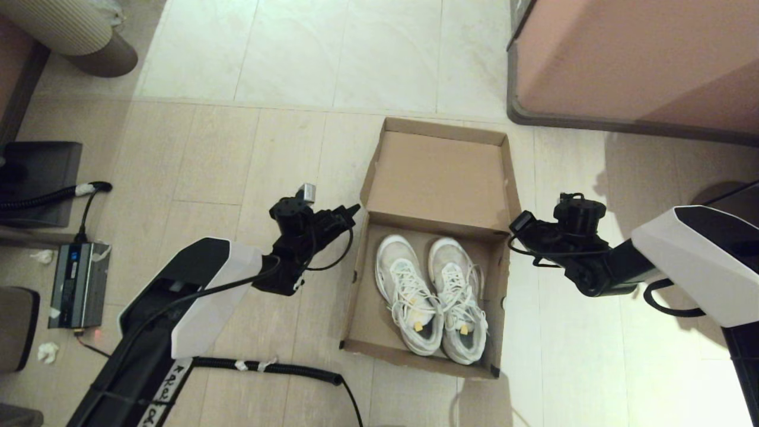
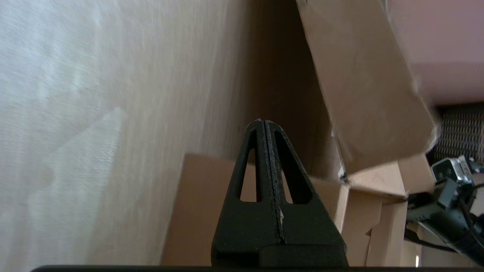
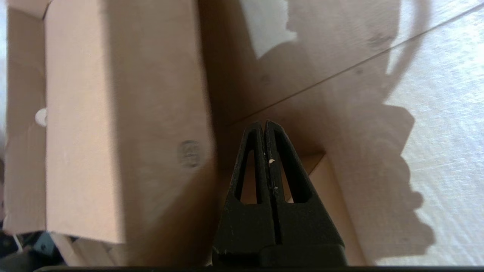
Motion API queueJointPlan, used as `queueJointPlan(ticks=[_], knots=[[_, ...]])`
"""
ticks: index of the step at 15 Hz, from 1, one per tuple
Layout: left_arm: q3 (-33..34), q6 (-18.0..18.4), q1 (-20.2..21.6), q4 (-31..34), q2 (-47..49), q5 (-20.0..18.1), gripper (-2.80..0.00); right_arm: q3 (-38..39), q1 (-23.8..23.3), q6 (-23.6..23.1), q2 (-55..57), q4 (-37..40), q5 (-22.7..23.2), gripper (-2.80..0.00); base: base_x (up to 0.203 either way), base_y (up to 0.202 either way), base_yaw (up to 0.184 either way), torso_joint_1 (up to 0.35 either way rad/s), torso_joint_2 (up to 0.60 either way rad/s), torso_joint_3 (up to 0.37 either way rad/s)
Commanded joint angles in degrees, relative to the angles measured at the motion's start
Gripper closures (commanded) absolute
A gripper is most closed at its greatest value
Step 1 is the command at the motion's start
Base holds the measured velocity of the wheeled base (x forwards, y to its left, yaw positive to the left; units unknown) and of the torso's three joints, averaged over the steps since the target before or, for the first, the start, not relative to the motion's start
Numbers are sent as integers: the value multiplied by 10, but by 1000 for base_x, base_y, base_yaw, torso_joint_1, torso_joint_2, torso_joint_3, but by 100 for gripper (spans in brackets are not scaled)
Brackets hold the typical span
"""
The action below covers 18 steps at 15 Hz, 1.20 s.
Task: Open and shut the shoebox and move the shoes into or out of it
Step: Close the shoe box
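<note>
The brown cardboard shoebox (image 1: 354, 296) stands open on the floor, its lid (image 1: 439, 178) flipped back and leaning away from me. Inside it lie the two white sneakers (image 1: 409, 293) (image 1: 459, 296) side by side, toes toward the lid. My left gripper (image 1: 354, 209) is shut and empty, just outside the box's left back corner by the hinge. My right gripper (image 1: 513, 225) is shut and empty, just outside the right back corner. The left wrist view shows the left gripper (image 2: 263, 122) before the box wall (image 2: 204, 196) and lid (image 2: 363, 83). The right wrist view shows the right gripper (image 3: 263, 124) beside the lid (image 3: 124, 113).
A large pinkish cabinet (image 1: 634, 59) stands at the back right. On the left are a grey power unit (image 1: 77, 284), a dark case (image 1: 35, 178) and a striped round base (image 1: 77, 29). A black coiled cable (image 1: 267, 366) runs across the floor in front of the box.
</note>
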Motion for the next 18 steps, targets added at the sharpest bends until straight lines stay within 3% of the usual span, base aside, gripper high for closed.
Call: queueJointPlan(ticks=[1, 6, 11, 14, 18], knots=[[0, -2, -8, -5, 10, -1, 0, -1, 11, 5, 6, -3, 0, 0, 0, 0, 0, 0, 0, 0], [25, 1, -12, -9, 2, 4, 0, -13, 40, 3, 15, -2, 3, 0, 0, 0, 0, 0, 0, 0], [157, 7, -10, -8, -67, 0, 0, -7, 59, -4, 20, -1, -2, 0, 0, 0, 0, 0, 0, 0], [205, 33, -10, -11, -87, -1, 0, 52, 61, -5, -9, -1, -3, 0, 0, 0, 0, 0, 0, 0], [173, 42, -1, -17, -76, 1, 0, 88, 22, -14, -47, -1, -4, 0, 0, 0, 0, 0, 0, 0]])
